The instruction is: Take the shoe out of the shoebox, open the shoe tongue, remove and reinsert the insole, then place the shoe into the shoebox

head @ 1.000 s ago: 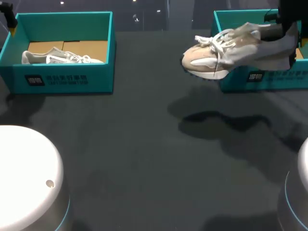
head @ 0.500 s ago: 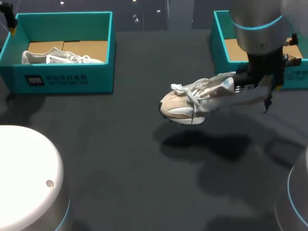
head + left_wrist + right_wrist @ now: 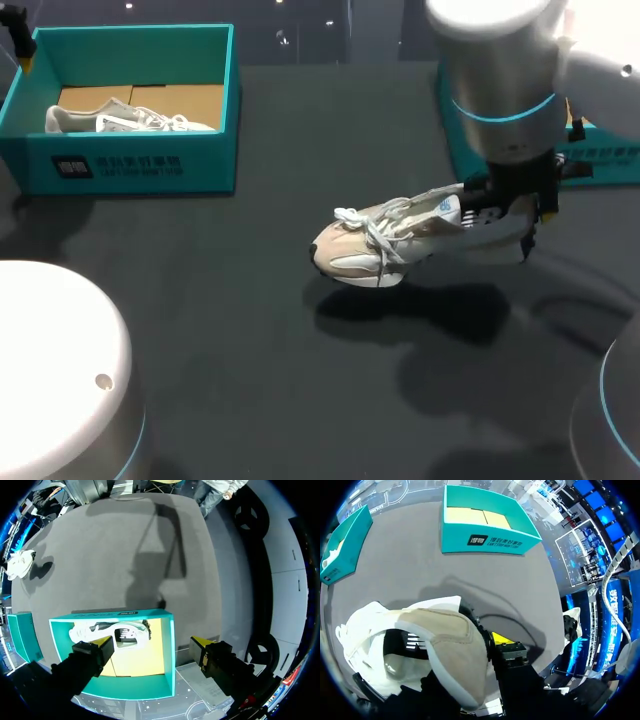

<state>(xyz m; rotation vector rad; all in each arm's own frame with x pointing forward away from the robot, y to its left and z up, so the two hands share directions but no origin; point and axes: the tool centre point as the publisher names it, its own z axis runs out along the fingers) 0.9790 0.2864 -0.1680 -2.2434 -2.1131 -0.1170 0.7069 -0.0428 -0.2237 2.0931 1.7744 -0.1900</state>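
Your right gripper (image 3: 497, 212), clamped on beige-white sneaker (image 3: 395, 240) heel, now out of teal cardboard shoebox (image 3: 490, 542), nearing table (image 3: 250, 330); extraction nearly done. Left gripper (image 3: 151, 645): fingers apart.

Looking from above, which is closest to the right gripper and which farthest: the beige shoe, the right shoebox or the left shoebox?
1. Beige shoe: held by the right gripper, at the middle.
2. Right shoebox: just behind it, at the right.
3. Left shoebox: far over on the left.
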